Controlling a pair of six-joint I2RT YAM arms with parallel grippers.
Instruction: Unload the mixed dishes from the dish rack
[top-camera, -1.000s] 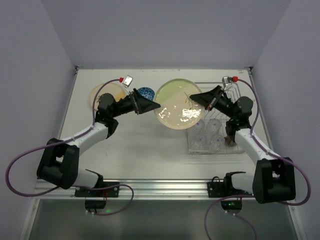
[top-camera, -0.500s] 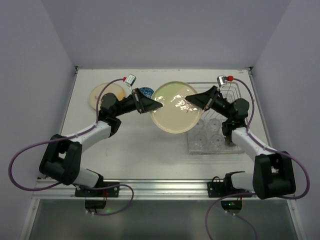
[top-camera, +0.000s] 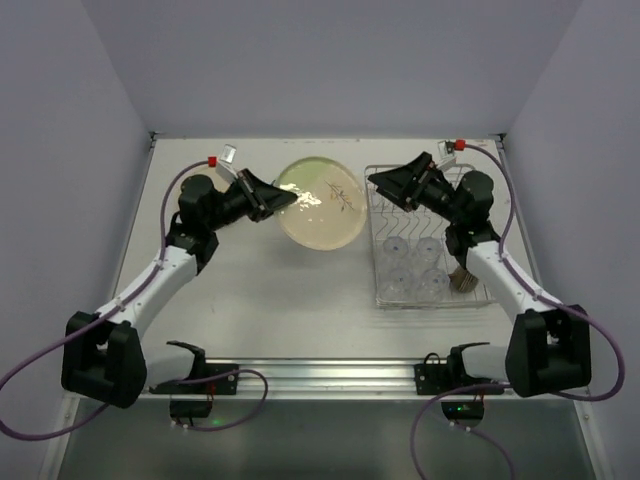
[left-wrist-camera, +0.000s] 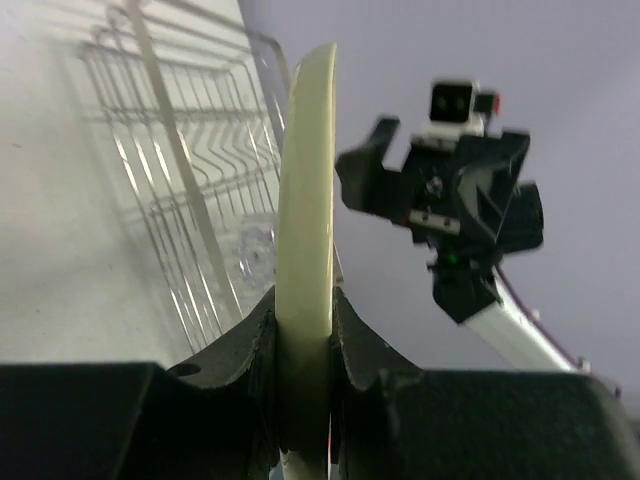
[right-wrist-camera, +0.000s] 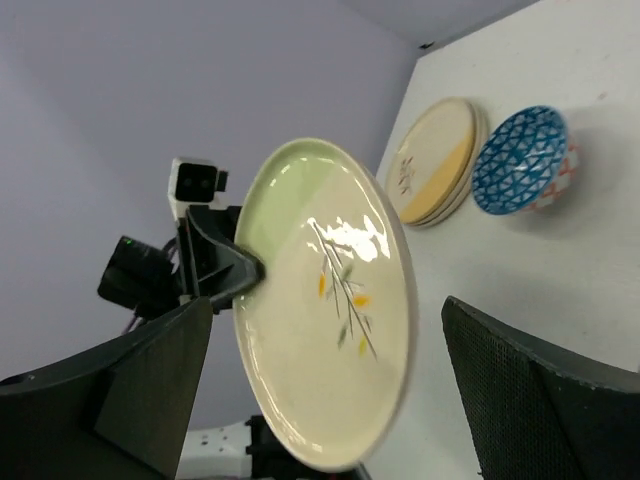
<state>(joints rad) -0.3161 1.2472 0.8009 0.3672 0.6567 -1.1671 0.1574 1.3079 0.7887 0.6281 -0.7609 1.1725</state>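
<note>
A large cream plate (top-camera: 322, 203) with a green patch and a sprig pattern hangs tilted over the table's middle. My left gripper (top-camera: 280, 199) is shut on its left rim; in the left wrist view the plate (left-wrist-camera: 306, 180) stands edge-on between the fingers (left-wrist-camera: 250, 345). My right gripper (top-camera: 381, 184) is open just right of the plate, apart from it, at the wire dish rack's (top-camera: 470, 215) far left corner. Several clear glasses (top-camera: 412, 265) and a dark cup (top-camera: 462, 280) stay in the rack. The right wrist view shows the plate (right-wrist-camera: 330, 310) held by the left gripper (right-wrist-camera: 215, 265).
In the right wrist view a stack of cream plates (right-wrist-camera: 435, 160) lies flat on the table at the far left, with a blue-patterned bowl (right-wrist-camera: 520, 160) beside it. In the top view my left arm and the held plate hide the bowl and part of the stack. White walls close in the table's sides and back.
My left gripper shut on the plate and carried it left, away from the rack. My right gripper let go of the plate, opened wide and stayed nearly in place.
</note>
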